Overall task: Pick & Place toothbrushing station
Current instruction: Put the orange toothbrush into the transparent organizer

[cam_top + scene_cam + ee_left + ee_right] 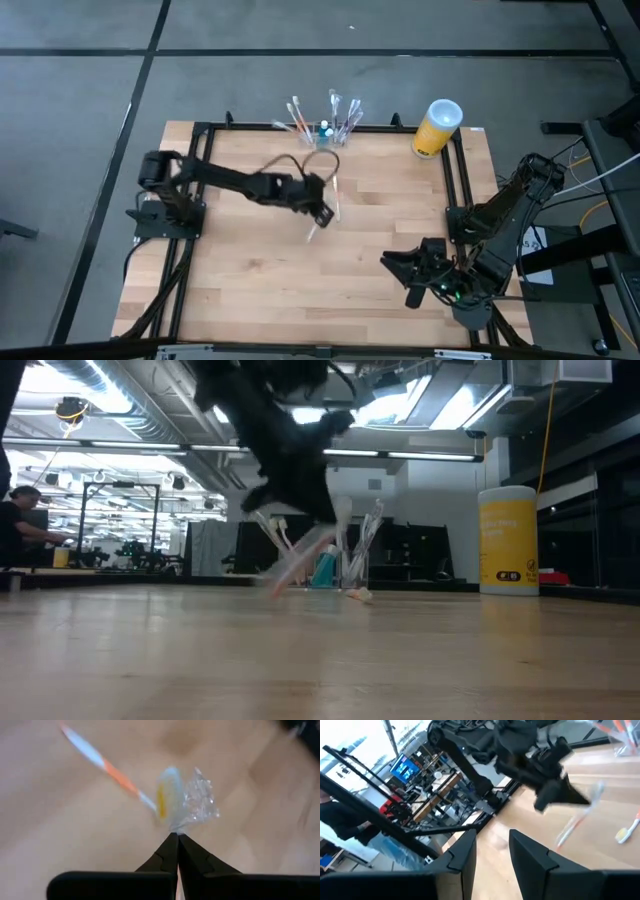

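Observation:
The toothbrushing station (pixel 325 132), a low see-through holder, stands at the table's far edge with several toothbrushes upright in it; it also shows in the low view (pixel 348 568). My left gripper (pixel 322 212) is over the table's middle, shut on a white-and-orange toothbrush (pixel 117 775) whose head sits in crinkled clear wrap (pixel 200 800). Another toothbrush (pixel 626 833) lies flat on the wood beside it. My right gripper (pixel 492 851) waits near the table's right front, open, nothing between its fingers. My left gripper pinches the toothbrush at its head end, on the clear wrap, between its two fingertips. The fingers slant down from the table's left. The handle (pixel 572 826) hangs slanting below the fingers, clear of the wood as far as shows.
A yellow cylinder with a white top (pixel 437 127) stands at the far right corner. A black frame rail (pixel 200 160) runs around the table. Bare wood (pixel 260 280) lies between the two arms toward the near edge.

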### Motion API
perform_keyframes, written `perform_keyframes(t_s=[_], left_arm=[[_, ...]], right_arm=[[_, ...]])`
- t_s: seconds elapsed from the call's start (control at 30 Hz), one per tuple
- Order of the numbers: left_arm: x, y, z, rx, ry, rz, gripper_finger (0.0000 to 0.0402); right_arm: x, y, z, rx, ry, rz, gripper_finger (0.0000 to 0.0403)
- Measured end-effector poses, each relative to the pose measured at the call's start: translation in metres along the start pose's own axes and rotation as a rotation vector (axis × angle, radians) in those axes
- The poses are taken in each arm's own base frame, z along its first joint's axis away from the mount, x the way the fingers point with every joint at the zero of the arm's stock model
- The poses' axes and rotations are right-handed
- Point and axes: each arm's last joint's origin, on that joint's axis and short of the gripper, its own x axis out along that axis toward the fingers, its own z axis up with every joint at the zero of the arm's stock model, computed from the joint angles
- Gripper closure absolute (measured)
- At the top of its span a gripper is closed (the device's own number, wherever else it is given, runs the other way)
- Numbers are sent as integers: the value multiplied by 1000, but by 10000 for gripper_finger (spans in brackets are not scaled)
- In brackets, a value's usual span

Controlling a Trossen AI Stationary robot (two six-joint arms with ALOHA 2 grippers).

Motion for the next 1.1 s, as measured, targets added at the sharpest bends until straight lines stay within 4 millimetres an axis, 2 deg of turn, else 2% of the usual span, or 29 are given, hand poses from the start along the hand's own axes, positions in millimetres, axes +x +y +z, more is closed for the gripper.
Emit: perform_keyframes(t_s=[0.2,0.43,0.63,0.83,0.97,1.1], left_arm=[[-46,14,41,13,-247,57,401],[-72,47,83,10,-473,197,401],[-76,86,120,-56,-622,262,401],[-76,129,146,-110,-688,266,401],[-66,152,157,-125,-696,237,401],[-48,166,160,-133,-674,214,401]], right_arm=[[1,-1,1,-3,-39,-14,284],[4,-2,3,-7,-50,-26,284],[6,-2,3,-7,-55,-32,284],[6,-2,4,13,-70,-35,284],[6,-3,4,16,-88,-41,284],[9,-3,6,15,-109,-52,284]])
